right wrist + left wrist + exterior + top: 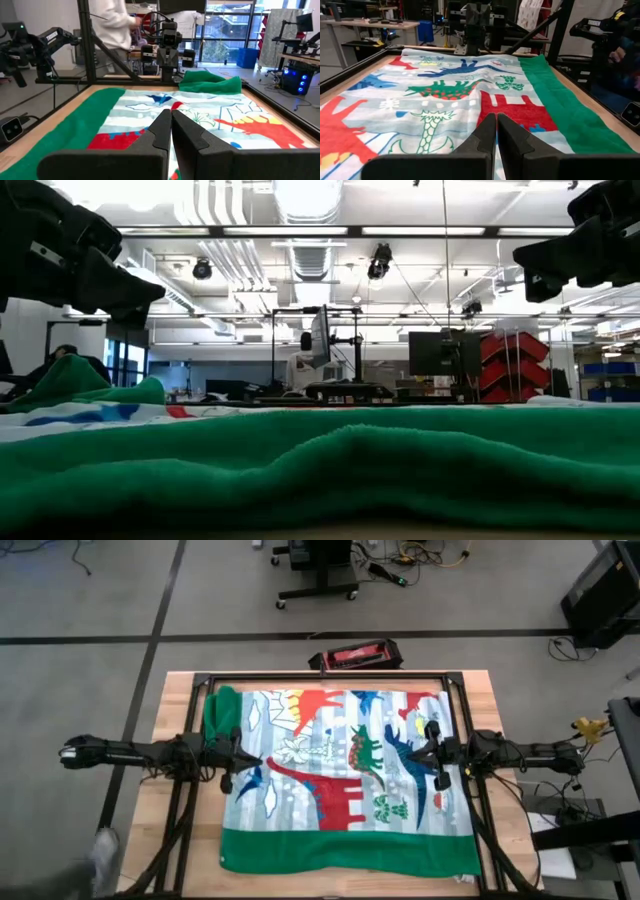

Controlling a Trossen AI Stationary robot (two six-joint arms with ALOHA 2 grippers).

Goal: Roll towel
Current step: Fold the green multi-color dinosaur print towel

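High view: both end effectors closed, empty, above towel [340,780].

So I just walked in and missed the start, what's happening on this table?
A dinosaur towel lies spread almost flat on the table, with one far corner folded over, green side up. The left gripper and right gripper hover shut over its opposite side edges, holding nothing. No rolling is visible yet.

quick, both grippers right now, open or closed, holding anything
Left gripper: closed, empty, above the towel.
Right gripper: closed, empty, above the towel's other side.
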